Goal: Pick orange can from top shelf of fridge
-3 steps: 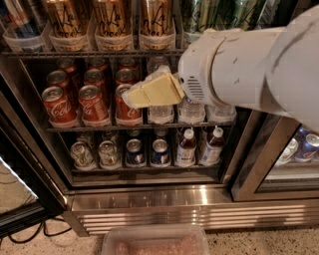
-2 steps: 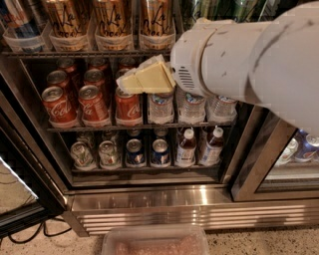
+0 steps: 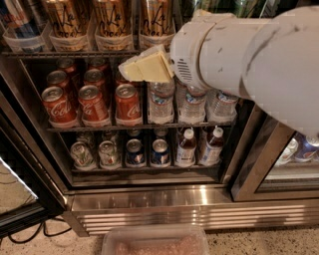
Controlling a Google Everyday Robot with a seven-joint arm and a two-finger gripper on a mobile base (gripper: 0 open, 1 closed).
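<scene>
Three orange cans stand side by side on the top shelf [image 3: 75, 53] of the fridge [image 3: 149, 196], each in a clear tray: left [image 3: 65, 20], middle [image 3: 112, 20], right [image 3: 155, 17]. They are gold-orange with dark script lettering, and their lids are cut off by the frame's top. My gripper [image 3: 139, 68] is a cream wedge pointing left on a bulky white arm [image 3: 249, 55]. It hangs in front of the shelf's front edge, just below the right orange can and between it and the middle one. It holds nothing that I can see.
Red cola cans [image 3: 92, 102] and water bottles [image 3: 160, 102] fill the middle rack. Small cans [image 3: 134, 152] and bottles [image 3: 186, 147] fill the lower one. Green cans [image 3: 244, 7] stand at the top right. The open door [image 3: 20, 194] is at left, a pink-filled bin [image 3: 154, 241] below.
My arm and gripper have moved up, from level with the cola cans to the top shelf's front edge. The view has not shifted. The cans have not moved.
</scene>
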